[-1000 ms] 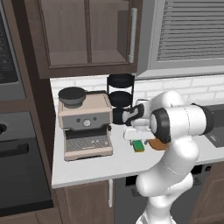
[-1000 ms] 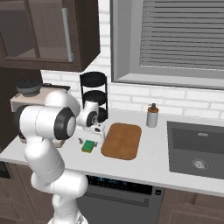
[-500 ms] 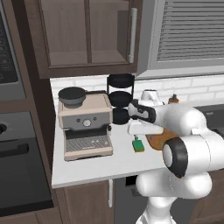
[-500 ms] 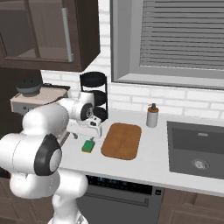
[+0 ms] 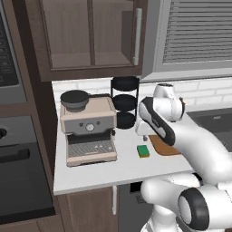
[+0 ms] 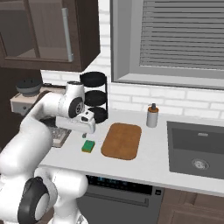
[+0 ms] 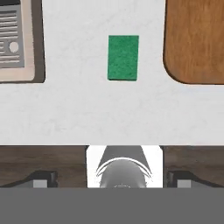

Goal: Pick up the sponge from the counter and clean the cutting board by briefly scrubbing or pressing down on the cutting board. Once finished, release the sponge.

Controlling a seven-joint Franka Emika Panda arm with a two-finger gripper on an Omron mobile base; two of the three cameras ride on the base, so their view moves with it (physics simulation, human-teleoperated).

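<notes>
The sponge (image 7: 123, 57), green on top, lies flat on the white counter (image 7: 87, 109) between the coffee machine and the cutting board (image 7: 197, 39). The board is orange-brown with rounded corners and sits just right of the sponge (image 6: 88, 146). My gripper (image 7: 112, 178) hangs above the counter with the sponge ahead of it. It is open, its fingertips (image 7: 43, 178) wide apart with nothing between them. From the side, my gripper (image 6: 84, 133) hovers well above the sponge and on my side of it. My arm hides part of the cutting board (image 5: 159, 146) next to the sponge (image 5: 143, 151).
A coffee machine (image 5: 88, 129) stands on the counter's left part, and a black tiered stand (image 5: 125, 102) stands against the brick wall. A soap bottle (image 6: 152, 116) is behind the board, with the sink (image 6: 197, 153) to the right. The counter's front edge (image 6: 144, 177) runs close below the sponge.
My arm's elbow and upper links have swung round while the hand rose and drew back from the sponge. The jaws have stayed wide open. Sponge and board have not moved.
</notes>
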